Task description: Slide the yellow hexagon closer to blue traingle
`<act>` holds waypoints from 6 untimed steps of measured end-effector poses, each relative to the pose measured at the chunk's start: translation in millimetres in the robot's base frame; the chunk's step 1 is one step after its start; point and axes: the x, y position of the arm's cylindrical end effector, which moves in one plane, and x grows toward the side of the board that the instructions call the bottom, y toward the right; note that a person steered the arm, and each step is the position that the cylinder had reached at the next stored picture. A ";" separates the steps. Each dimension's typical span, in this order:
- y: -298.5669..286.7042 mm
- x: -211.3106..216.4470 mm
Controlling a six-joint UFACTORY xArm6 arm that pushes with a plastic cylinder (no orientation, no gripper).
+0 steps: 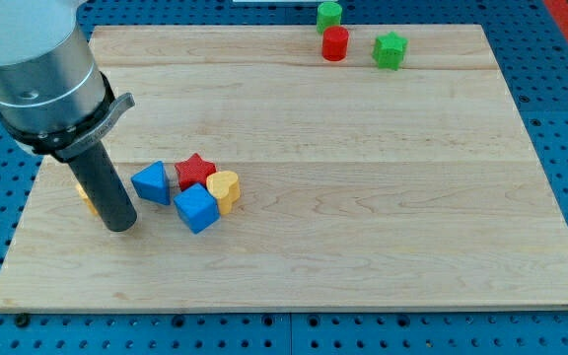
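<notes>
My tip (119, 228) rests on the wooden board (363, 197) at the view's left. Only a sliver of a yellow block (85, 200) shows just left of the rod, which hides most of it; its shape cannot be made out. The blue triangle (152, 182) lies just right of the rod, a little up from my tip, close to it but apart. The rod stands between the yellow sliver and the blue triangle.
A red star (196, 170), a yellow heart (225, 189) and a blue cube (196, 208) cluster right of the blue triangle. At the view's top stand a green block (329, 14), a red cylinder (335, 43) and a green star (390, 50).
</notes>
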 end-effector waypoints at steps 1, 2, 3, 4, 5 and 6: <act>17.7 -29.0; 17.9 -71.0; 14.5 -86.4; -19.7 -94.5; -79.5 -77.2; -79.7 -15.0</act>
